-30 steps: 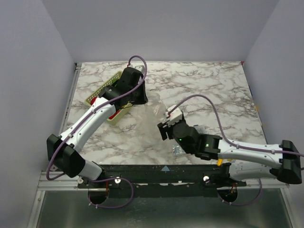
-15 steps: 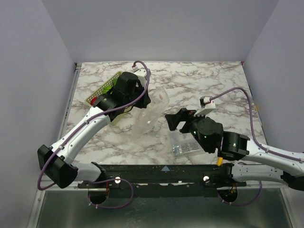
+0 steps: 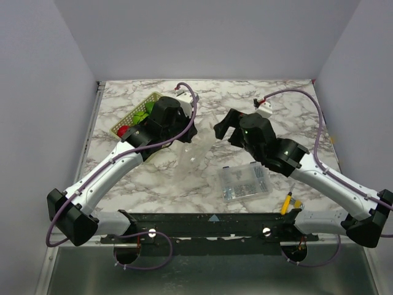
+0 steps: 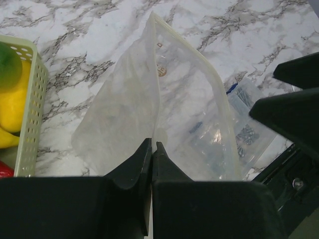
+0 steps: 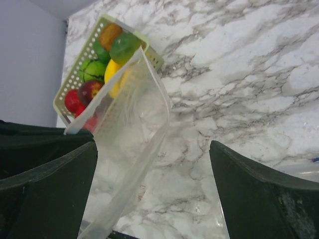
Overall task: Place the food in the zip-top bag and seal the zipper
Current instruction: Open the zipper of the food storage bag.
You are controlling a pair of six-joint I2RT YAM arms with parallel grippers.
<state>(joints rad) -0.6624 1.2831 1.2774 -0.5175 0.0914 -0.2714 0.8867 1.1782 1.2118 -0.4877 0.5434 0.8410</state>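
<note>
So the left fingers [image 4: 152, 152] are pinched on the bag [image 4: 174, 109] rim, holding it up beside the basket [image 5: 79, 70] of food [image 5: 124, 47]. The right fingers [image 3: 225, 126] are spread and empty. I'd grab the opposite lip and stretch the mouth wide.

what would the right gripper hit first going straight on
Probably the bag, whose open mouth sits straight ahead of the right gripper; the basket lies behind it, though depth is unclear.
</note>
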